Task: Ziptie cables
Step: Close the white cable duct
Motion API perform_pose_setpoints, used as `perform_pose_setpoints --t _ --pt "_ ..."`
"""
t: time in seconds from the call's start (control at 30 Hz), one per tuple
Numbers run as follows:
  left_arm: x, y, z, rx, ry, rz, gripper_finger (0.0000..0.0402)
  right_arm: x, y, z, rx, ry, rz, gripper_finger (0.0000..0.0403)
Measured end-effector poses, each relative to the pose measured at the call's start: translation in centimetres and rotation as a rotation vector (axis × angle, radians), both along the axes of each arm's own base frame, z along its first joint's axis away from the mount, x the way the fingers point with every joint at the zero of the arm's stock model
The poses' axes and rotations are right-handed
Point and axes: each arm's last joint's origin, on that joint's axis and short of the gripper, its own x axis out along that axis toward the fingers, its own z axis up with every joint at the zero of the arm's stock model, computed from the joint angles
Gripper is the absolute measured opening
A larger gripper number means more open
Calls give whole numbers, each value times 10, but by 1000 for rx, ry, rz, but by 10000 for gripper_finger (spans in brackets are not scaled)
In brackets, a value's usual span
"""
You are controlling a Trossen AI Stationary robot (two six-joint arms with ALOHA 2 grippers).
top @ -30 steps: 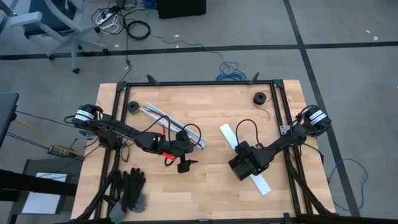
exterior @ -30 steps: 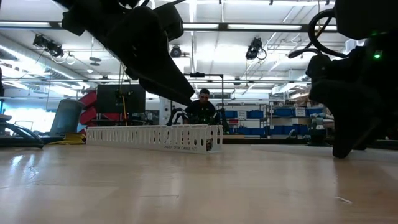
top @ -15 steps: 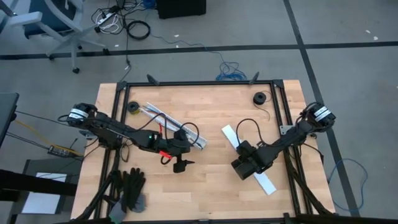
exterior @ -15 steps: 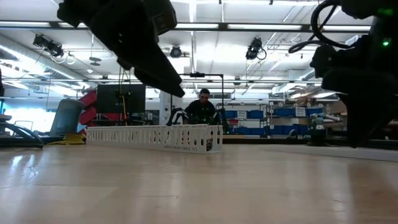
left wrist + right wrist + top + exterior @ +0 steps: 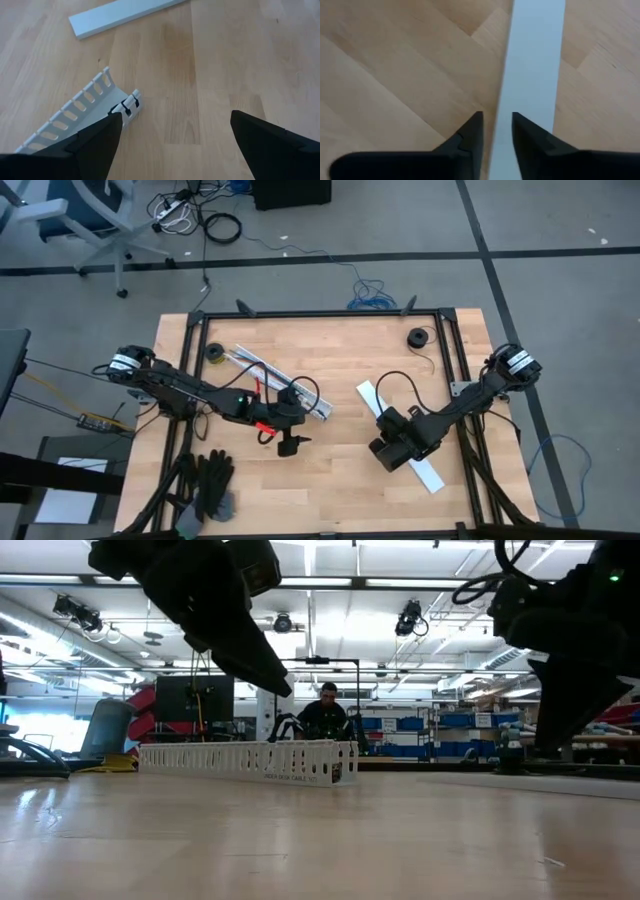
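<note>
Wooden tabletop (image 5: 340,350) with the long white slotted channel (image 5: 255,363) lying slantwise on the left half and a flat white strip (image 5: 425,473) on the right half. The left hand (image 5: 290,442) hangs just past the channel's end, fingers spread wide, nothing in them. The right hand (image 5: 496,117) sits over one long edge of the strip, fingers close together with a slim gap; can't tell if it's actually pinching it. The cables (image 5: 262,426) are inside the channel, mostly hidden under the left arm, only some dark bits showing.
</note>
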Motion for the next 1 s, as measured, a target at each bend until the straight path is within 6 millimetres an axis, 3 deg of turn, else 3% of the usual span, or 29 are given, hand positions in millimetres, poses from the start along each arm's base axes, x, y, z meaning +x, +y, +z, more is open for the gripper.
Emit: perform_pose_setpoints --t 0.4,0.53,0.67,1.0 --pt "0 0 0 1 3 0 351 0 -6 0 7 66 11 287" --pt "0 0 0 2 5 0 351 -1 -10 -1 31 97 -7 333" --pt "0 0 -1 2 7 0 351 -4 -17 -11 93 161 -50 347" --pt "-1 0 -2 5 18 1 351 -4 -28 -30 262 192 -27 332"
